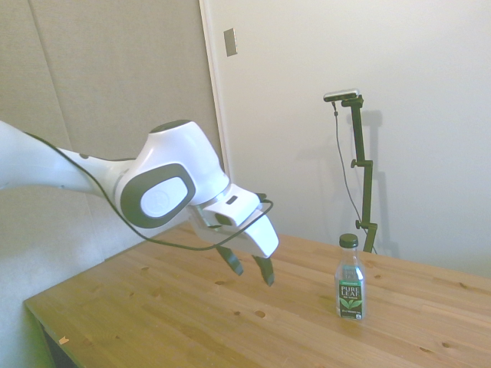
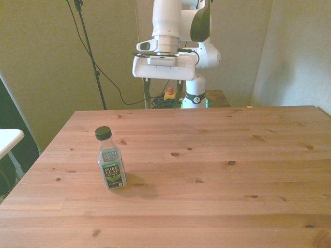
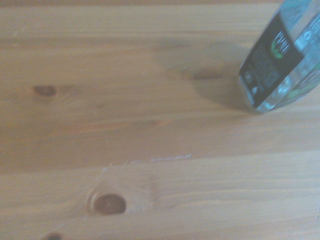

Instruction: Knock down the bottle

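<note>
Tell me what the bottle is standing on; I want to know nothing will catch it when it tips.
The bottle stands upright directly on the bare wooden table. Nothing shows beneath it; the patch under its base is covered.

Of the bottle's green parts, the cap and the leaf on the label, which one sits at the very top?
The dark green cap tops the small clear plastic bottle, which stands upright on the wooden table. The green leaf is printed low on the dark label.
</note>
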`<state>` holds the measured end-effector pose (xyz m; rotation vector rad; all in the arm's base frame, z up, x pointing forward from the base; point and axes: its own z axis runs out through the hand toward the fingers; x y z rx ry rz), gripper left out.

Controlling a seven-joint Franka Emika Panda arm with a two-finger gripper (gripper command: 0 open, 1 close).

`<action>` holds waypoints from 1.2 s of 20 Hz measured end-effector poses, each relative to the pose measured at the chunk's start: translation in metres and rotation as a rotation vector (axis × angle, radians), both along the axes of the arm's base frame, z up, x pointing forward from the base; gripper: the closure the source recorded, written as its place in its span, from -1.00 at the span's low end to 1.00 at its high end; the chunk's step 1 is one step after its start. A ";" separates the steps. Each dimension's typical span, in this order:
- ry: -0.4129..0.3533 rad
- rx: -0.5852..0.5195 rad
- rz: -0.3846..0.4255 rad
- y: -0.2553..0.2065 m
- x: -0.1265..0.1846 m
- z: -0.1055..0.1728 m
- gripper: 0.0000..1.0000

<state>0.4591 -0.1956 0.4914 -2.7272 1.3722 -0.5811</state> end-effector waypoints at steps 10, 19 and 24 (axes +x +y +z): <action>0.001 -0.037 0.002 -0.034 0.040 0.008 1.00; 0.068 -0.072 0.021 -0.081 0.074 -0.008 1.00; 0.060 -0.083 -0.005 -0.114 0.073 0.000 1.00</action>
